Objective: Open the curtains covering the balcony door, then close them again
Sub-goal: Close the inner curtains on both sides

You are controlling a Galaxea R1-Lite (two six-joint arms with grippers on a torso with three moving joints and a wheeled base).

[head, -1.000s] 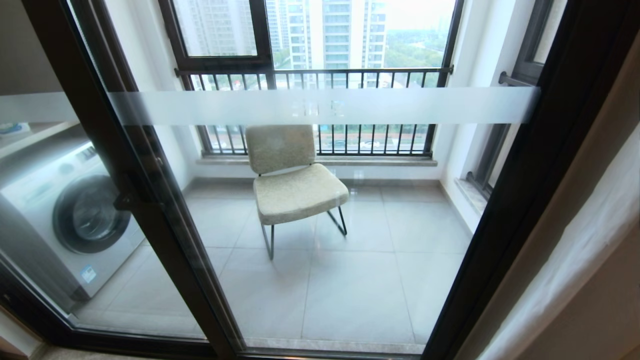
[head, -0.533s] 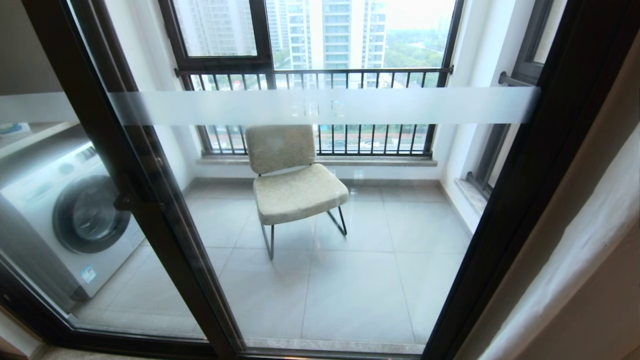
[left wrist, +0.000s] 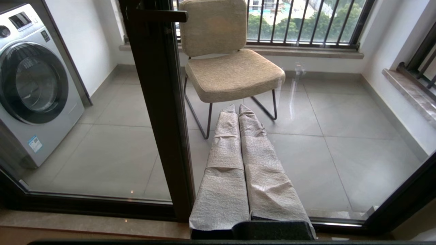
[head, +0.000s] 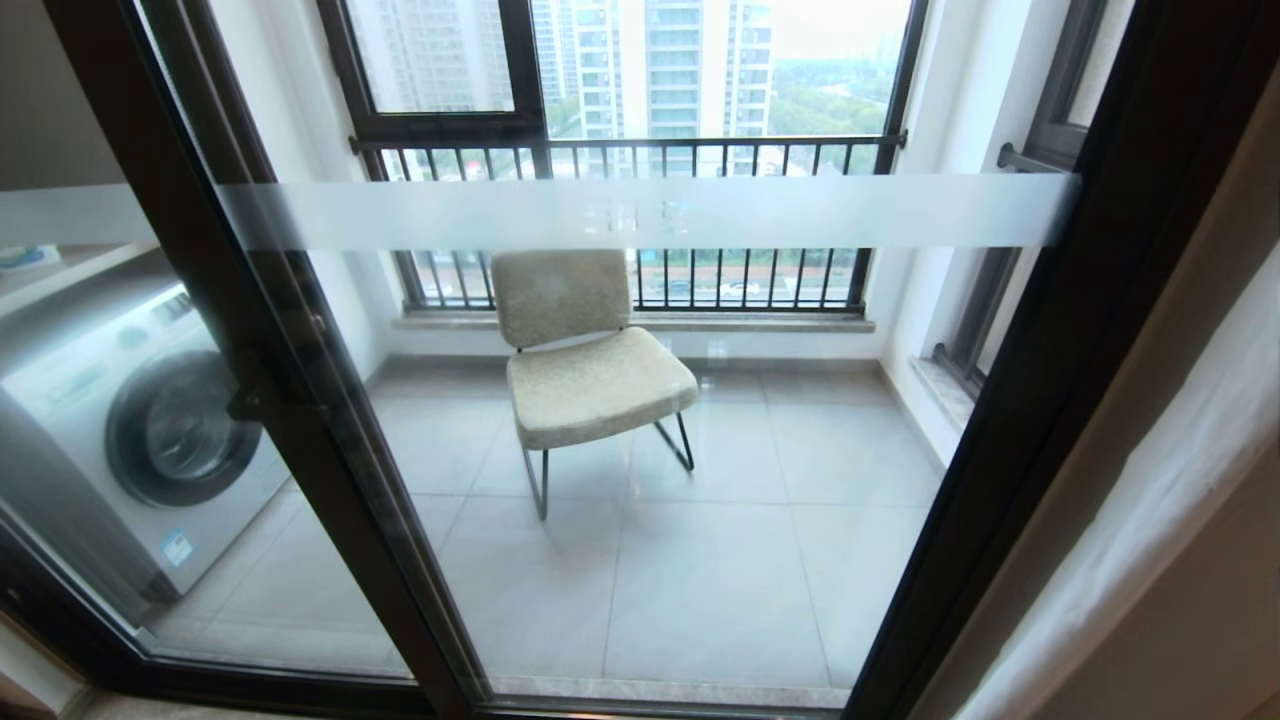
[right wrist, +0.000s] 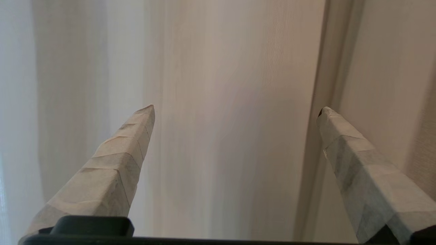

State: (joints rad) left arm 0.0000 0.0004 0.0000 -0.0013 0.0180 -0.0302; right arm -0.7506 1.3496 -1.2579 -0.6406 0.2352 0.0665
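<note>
Right now the balcony door [head: 640, 400] fills nearly my whole head view, its glass bare from the dark frame on the left to the dark post on the right, with a frosted band [head: 640, 212] running across the upper third. I judge the opening half done and the closing still to do, since nothing covers the panes.

Through the glass I see a beige chair [head: 585, 370] at centre and a washing machine [head: 140, 430] at lower left.

The curtains [head: 1170, 490] are bunched along the right edge of the head view, a pale sheer strip against thicker beige cloth. In the right wrist view they fill the frame: soft vertical pleats, white and see-through toward the left edge, warmer and opaque toward the right.

My right gripper [right wrist: 235, 112] faces that cloth with its jaws wide apart and nothing between them, which I read as lining up to take a fold and draw it back across the door.

My left gripper [left wrist: 238, 110] sits parked, low in front of the door frame, its wrapped jaws pressed together and empty.
</note>
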